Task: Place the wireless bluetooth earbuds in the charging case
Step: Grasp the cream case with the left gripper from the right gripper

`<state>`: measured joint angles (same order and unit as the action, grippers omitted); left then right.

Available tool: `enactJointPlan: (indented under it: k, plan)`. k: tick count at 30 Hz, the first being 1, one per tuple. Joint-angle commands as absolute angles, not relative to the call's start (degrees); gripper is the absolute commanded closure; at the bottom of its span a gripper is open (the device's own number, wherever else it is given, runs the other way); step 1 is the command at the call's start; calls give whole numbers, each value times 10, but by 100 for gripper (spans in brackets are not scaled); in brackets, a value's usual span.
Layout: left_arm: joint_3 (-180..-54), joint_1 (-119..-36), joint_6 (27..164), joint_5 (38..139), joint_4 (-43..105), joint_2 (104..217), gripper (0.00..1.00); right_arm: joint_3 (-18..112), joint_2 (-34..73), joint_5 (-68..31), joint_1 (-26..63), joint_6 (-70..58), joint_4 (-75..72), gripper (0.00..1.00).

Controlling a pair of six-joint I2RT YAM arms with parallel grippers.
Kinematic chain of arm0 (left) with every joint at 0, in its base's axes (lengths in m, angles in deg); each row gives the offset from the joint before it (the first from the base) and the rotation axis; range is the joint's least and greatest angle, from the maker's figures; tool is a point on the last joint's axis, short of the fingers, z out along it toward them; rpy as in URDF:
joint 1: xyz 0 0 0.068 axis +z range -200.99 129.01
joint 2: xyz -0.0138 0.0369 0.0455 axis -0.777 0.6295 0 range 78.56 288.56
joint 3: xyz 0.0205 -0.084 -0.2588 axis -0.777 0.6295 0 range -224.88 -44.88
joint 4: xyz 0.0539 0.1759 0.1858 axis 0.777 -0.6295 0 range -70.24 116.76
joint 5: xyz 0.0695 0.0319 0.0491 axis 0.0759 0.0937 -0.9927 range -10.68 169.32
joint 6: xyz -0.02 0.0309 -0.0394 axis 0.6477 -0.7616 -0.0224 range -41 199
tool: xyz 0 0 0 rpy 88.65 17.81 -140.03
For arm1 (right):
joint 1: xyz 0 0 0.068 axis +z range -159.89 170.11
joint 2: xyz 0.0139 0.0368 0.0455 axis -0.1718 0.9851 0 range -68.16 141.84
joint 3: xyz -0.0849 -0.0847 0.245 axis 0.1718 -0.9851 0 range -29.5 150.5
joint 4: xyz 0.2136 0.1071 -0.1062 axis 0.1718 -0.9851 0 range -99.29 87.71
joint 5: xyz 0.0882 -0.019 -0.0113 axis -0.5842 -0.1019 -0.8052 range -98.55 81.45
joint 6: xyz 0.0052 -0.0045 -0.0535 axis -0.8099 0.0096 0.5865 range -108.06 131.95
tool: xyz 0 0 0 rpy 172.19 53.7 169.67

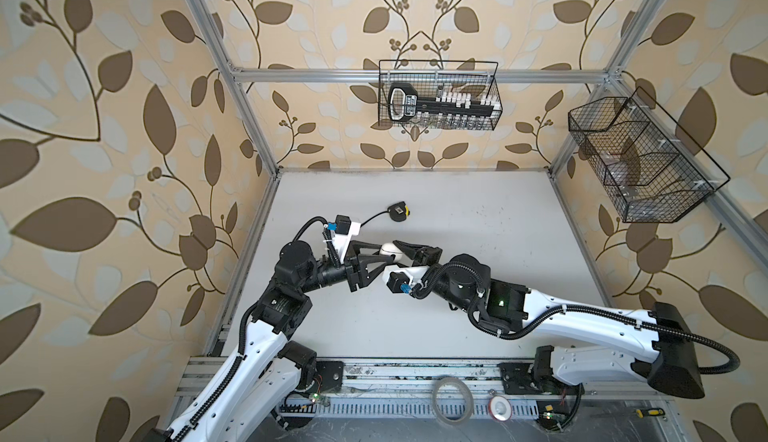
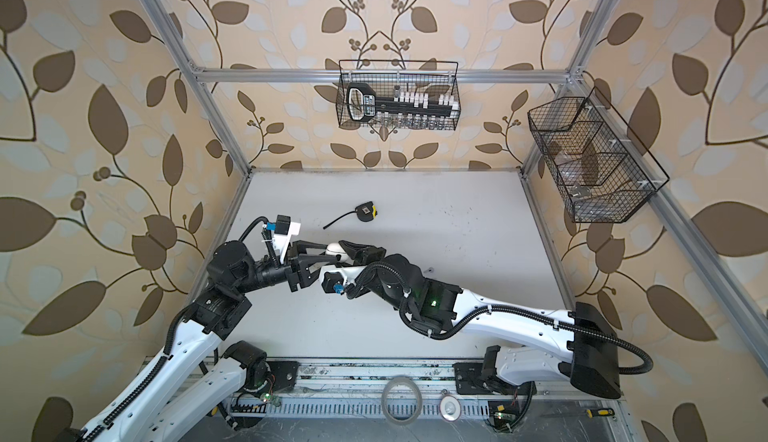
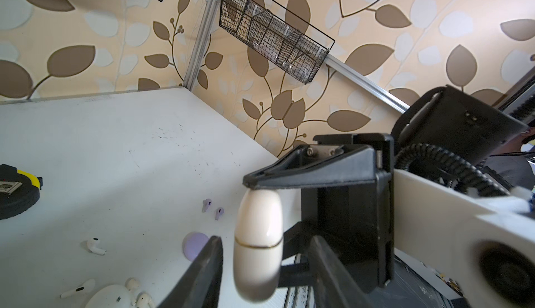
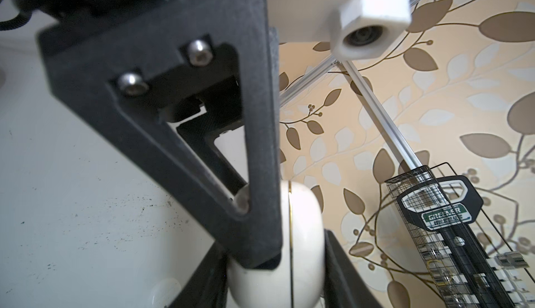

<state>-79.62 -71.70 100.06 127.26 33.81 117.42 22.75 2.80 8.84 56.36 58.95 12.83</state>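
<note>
A cream charging case (image 3: pixel 259 243) with a gold seam hangs above the table, closed. My right gripper (image 4: pixel 275 263) is shut on it, one finger on each end (image 1: pixel 388 248). My left gripper (image 3: pixel 266 238) is open, a jaw on either side of the case with a small gap on each. Below on the table lie wireless bluetooth earbuds: two lavender (image 3: pixel 206 204), two white (image 3: pixel 95 245), two cream (image 3: pixel 132 284). A lavender case (image 3: pixel 196 244) and a white case (image 3: pixel 111 296) lie among them. In both top views the arms hide the earbuds.
A black and yellow tape measure (image 1: pixel 398 213) lies toward the back of the table. Wire baskets hang on the back wall (image 1: pixel 438 99) and the right wall (image 1: pixel 640 161). A roll of tape (image 1: pixel 452 399) rests on the front rail.
</note>
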Motion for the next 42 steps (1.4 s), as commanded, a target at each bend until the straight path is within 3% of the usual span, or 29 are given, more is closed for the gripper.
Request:
enactJointPlan:
  k: [1,13,37,42]
  plan:
    - [-803,-722,990,1284,357,1172,50,252,29,86,566,595,146,80]
    - [-804,-722,990,1288,358,1177,59,254,32,69,569,594,150,80]
    - [-805,-723,991,1288,357,1179,62,262,43,63,575,594,156,80]
    - [-805,-723,990,1292,358,1179,70,265,44,66,576,594,157,80]
